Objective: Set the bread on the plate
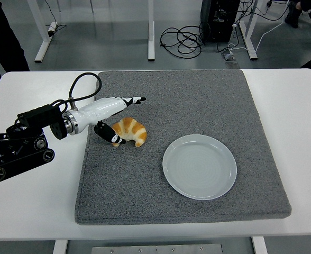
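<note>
Head view: croissant (130, 130) lies on grey mat (198, 100), left of empty plate (199, 166). Left robot hand (115, 117) is spread wide around its left end, nothing gripped. Fingers should be closed gently before lifting.

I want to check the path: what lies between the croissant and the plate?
Nothing. In the head view, only bare grey mat lies between the croissant and the plate. The left hand is at the croissant's other side.
</note>
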Available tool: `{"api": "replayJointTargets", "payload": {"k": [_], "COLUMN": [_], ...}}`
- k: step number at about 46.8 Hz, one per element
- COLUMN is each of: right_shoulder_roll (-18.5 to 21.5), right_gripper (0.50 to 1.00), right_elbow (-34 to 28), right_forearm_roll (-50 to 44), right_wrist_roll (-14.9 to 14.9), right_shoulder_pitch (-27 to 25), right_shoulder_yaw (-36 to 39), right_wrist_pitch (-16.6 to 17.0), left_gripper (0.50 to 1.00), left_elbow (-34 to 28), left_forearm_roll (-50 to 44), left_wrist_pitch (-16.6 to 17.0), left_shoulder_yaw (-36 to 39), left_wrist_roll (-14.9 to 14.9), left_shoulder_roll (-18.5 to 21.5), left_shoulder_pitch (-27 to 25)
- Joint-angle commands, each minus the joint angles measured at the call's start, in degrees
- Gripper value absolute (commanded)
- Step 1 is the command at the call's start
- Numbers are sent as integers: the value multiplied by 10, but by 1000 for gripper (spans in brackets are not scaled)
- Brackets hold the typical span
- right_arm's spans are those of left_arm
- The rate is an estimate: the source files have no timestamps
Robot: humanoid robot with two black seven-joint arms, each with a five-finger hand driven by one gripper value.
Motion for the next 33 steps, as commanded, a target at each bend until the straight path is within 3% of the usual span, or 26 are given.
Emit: {"api": "replayJointTargets", "payload": {"k": [1, 14, 33], "right_shoulder_roll": [0, 0, 0], "right_gripper": [1000, 1000, 1000], "right_elbow": [0, 0, 0], "right_forearm_roll": [1, 1, 0], "right_wrist_roll": [0, 0, 0], "right_shoulder_pitch": [0, 0, 0], "right_shoulder_yaw": [0, 0, 0], "right_wrist_pitch": [0, 0, 0], "left_gripper": [980, 980, 980], "left_elbow": [9, 30, 64], "left_forearm_roll": [1, 3, 10], "left_wrist_pitch": [6, 20, 25], "left_shoulder_yaw": [1, 2, 20], "left_wrist_roll": [0, -1, -1], "left_shoulder_roll": [-10, -46, -58], "left_shoulder_pitch": [1, 5, 11]}}
